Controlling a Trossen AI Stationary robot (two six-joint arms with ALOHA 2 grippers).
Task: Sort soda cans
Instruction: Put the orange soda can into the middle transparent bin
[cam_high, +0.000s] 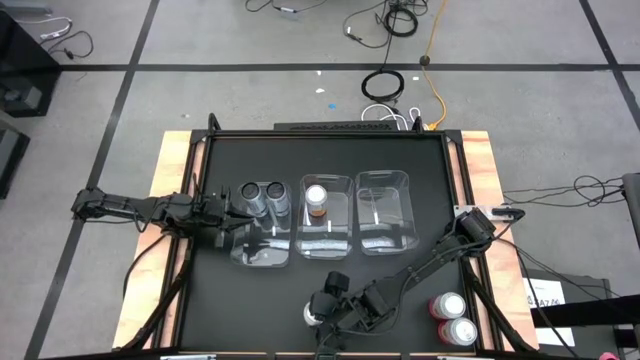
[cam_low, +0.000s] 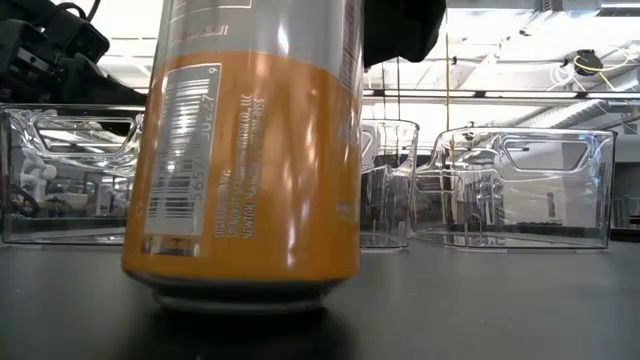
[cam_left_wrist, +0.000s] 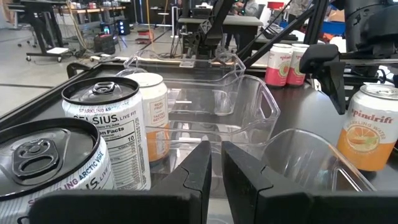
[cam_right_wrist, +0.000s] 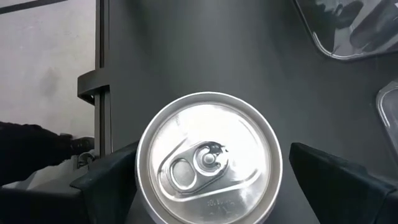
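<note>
As it stands upright, orange can (cam_low: 250, 150), silver-topped

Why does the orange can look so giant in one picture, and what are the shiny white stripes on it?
In the low view the orange can stands right in front of the camera, so it fills the frame and its top is cut off; the white stripes are reflected light. In the right wrist view its silver top shines too. In the high view it is tiny, at the right gripper.
</note>
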